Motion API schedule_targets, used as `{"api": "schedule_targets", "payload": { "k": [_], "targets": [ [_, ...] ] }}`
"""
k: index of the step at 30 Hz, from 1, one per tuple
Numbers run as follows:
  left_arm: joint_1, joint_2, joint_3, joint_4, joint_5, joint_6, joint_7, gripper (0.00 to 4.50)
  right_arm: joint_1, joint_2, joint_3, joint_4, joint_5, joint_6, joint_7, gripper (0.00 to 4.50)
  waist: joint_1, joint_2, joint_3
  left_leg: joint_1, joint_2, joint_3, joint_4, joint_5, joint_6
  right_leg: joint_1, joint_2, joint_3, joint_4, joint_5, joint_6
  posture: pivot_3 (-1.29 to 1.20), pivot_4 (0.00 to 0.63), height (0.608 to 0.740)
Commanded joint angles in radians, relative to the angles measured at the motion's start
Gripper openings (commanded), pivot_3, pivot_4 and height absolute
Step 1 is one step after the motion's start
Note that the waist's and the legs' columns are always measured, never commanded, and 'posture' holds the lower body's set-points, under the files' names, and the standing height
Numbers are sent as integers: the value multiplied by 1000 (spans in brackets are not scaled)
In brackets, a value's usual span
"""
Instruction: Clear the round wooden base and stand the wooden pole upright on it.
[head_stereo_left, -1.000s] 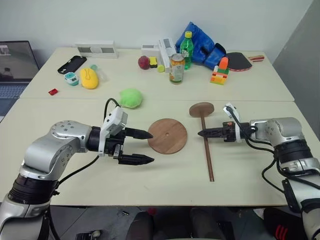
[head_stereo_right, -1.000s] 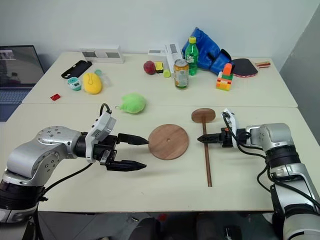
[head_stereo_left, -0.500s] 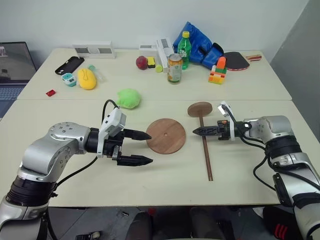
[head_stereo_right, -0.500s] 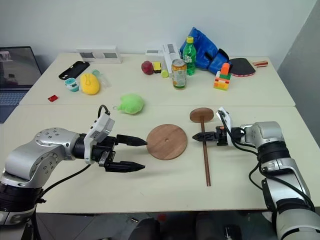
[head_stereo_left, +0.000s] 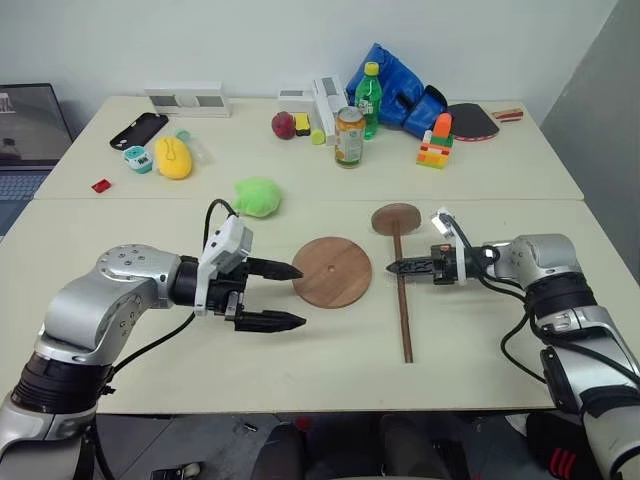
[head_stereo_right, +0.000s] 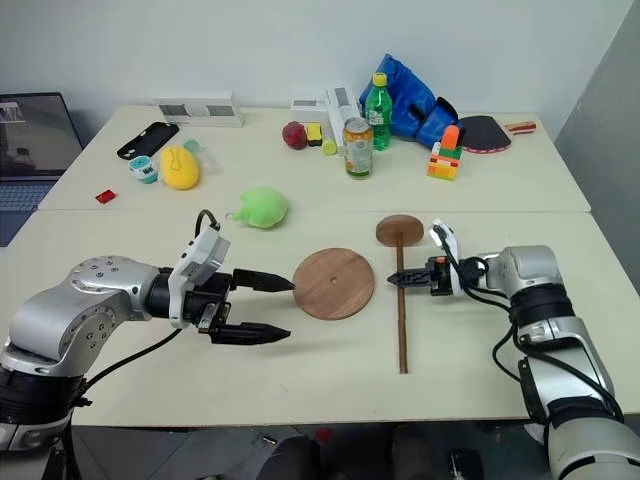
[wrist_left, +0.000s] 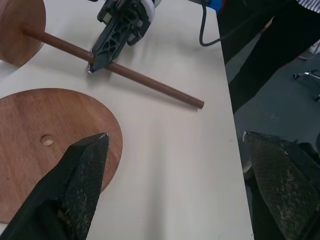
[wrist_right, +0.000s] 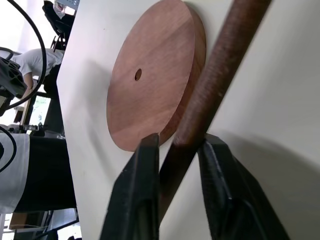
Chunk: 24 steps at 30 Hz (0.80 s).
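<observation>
The round wooden base (head_stereo_left: 332, 271) lies flat mid-table with nothing on it, its centre hole showing (wrist_right: 150, 75). To its right the wooden pole (head_stereo_left: 403, 305) lies on the table, its small end disc (head_stereo_left: 397, 217) pointing away from me. My right gripper (head_stereo_left: 392, 268) reaches in from the right and is shut on the pole's upper part; in the right wrist view its two fingers (wrist_right: 137, 190) clamp the rod (wrist_right: 215, 90). My left gripper (head_stereo_left: 300, 295) hovers open just left of the base, one fingertip (wrist_left: 82, 175) near the base's rim.
A green plush (head_stereo_left: 259, 196) sits behind the base. Along the back stand a can (head_stereo_left: 349, 137), a green bottle (head_stereo_left: 369, 100), a blue bag (head_stereo_left: 395, 85), toy bricks (head_stereo_left: 433, 150), a paddle (head_stereo_left: 478, 120), a yellow toy (head_stereo_left: 174, 157) and a phone (head_stereo_left: 143, 128).
My right gripper has shut on the pole. The pole's near end has swung slightly left, toward the base. The left arm has not moved.
</observation>
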<state>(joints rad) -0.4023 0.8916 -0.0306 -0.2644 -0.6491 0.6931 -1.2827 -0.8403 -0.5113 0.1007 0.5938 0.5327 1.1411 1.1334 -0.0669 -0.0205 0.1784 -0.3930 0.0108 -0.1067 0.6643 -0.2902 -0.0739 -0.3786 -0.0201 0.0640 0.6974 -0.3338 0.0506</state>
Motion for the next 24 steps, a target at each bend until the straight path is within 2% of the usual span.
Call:
{"api": "schedule_targets", "payload": {
  "k": [1, 7, 12, 19, 24],
  "targets": [
    [-5, 22, 41, -16, -14, -2, -6, 4500, 25, -4, -37, -64, 22, 31, -17, 382, -1, 0, 0, 0, 0, 0, 0, 0, 0, 0, 0, 0, 0, 0, 0, 0, 150, 740],
    [-8, 31, 39, -3, -7, -8, -7, 4500, 44, 8, -118, -104, 53, 65, -83, 308, 2, 0, 0, 0, 0, 0, 0, 0, 0, 1, 0, -1, 0, 0, 0, 0, 150, 740],
    [11, 68, 98, 25, 0, 0, 23, 4500, 21, -4, -250, -295, 118, 85, -178, 277, 0, 1, 1, 0, 0, 0, 0, 0, 0, -1, 0, 0, 1, 0, 0, 0, 150, 740],
    [115, 109, 197, 56, 72, -81, 73, 4500, 46, 36, -271, -729, 74, -132, -351, 234, -6, 2, 1, -1, 1, 0, -1, 0, 0, -3, 0, 0, 1, 0, 0, 0, 150, 740],
    [227, 52, 284, 57, 114, -236, 113, 4500, 173, 135, -184, -900, -94, -528, -443, 234, -8, 2, 1, -2, 1, 0, -1, 0, 0, -3, 0, 0, 1, 0, 0, 0, 150, 740]
  ]
}}
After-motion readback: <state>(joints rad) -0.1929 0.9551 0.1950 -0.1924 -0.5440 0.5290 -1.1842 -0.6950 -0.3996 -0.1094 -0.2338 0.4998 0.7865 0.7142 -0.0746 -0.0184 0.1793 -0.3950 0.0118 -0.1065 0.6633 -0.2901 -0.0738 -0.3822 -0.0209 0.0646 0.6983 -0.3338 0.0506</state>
